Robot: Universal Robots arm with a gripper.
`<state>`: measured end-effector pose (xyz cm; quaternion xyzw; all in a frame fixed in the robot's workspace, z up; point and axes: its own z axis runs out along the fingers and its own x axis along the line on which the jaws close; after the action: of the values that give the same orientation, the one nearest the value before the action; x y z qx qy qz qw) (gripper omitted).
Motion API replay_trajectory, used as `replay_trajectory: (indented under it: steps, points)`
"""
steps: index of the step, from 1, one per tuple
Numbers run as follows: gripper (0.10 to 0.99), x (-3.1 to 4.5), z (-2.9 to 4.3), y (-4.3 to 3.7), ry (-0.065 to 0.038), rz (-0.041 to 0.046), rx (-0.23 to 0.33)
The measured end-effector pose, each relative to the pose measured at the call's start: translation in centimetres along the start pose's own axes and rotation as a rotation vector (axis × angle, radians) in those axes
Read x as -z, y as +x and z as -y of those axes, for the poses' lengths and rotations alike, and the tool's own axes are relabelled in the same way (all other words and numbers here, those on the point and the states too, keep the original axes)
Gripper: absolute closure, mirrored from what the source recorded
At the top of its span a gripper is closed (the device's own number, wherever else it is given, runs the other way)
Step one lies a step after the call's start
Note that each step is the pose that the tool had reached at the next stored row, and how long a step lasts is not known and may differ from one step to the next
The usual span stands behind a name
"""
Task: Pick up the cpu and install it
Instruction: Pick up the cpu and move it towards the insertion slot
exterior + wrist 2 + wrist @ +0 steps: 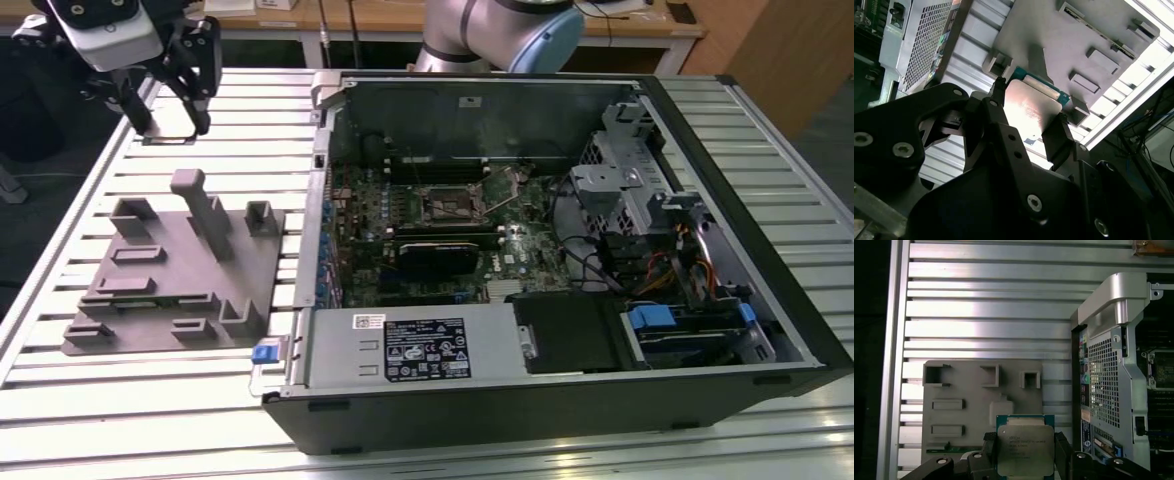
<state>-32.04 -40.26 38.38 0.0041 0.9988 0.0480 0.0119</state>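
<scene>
Two fingers [990, 447] of the gripper [171, 128] are clamped on the cpu [1025, 450], held over table [267, 100] corner at the exterior view's left, near grey tray [174, 282] & pc case [561, 410].

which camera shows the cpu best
The first wrist view: the cpu faces the camera, its metal top between the fingers. The second wrist view shows it slanted and glared. In the exterior view it is too small to tell.

Cpu [1020, 450] silver-grey top, green border; tray [966, 385] matte grey; claw [170, 125] black.
</scene>
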Motion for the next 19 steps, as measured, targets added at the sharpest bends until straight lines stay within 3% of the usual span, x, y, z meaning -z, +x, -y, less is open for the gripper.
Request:
replay_trajectory:
  steps: [19]
  points:
    - [0.541,-0.05,-0.01,-2.27,0.0,0.0,0.0]
